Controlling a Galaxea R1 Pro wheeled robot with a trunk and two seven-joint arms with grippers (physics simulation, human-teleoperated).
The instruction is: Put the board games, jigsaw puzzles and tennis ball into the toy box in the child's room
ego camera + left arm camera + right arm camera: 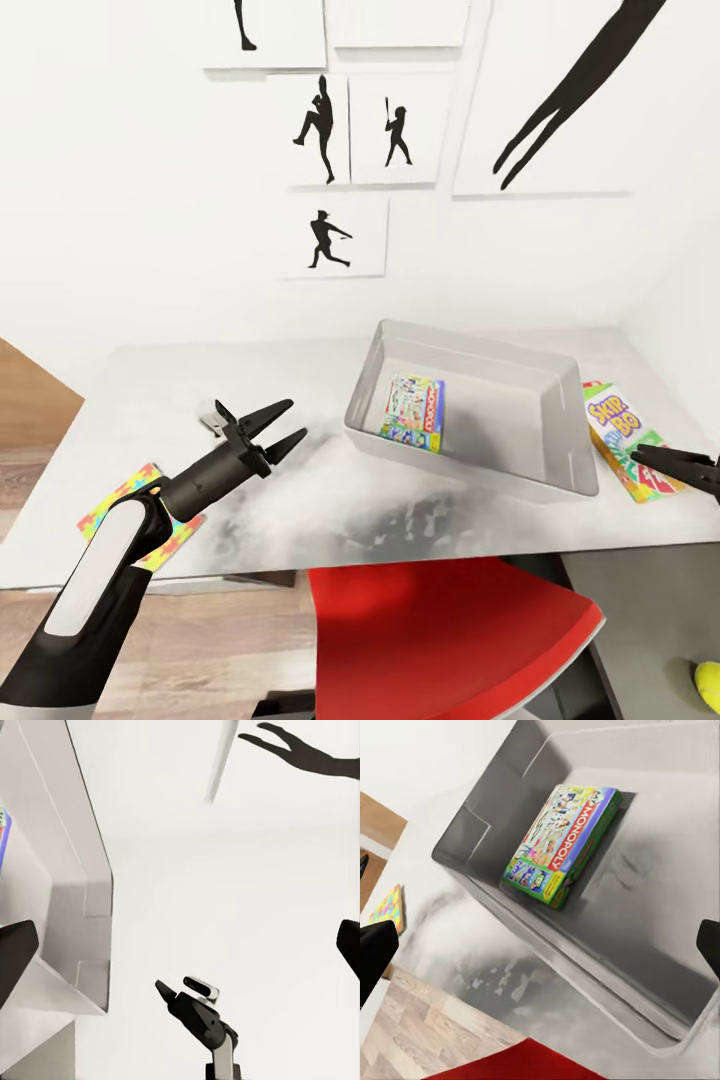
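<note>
the green-edged board game [413, 413] already lies inside the toy box [560, 470] on the surface [150, 390]. the left pincer [283, 428] hangs open and empty over the surface, near a jigsaw puzzle [140, 515] at the edge. best to lower flat onto that puzzle. the right pincer [650, 456], open, hovers by the yellow-orange board game [620, 430].

A white wall [150, 200] is being hung with black baseball-player silhouette pictures [330, 240] at twelve o'clock. Wood-plank floor [30, 410] is being shown at nine o'clock. A red chair [440, 640] is being seen at six o'clock.
</note>
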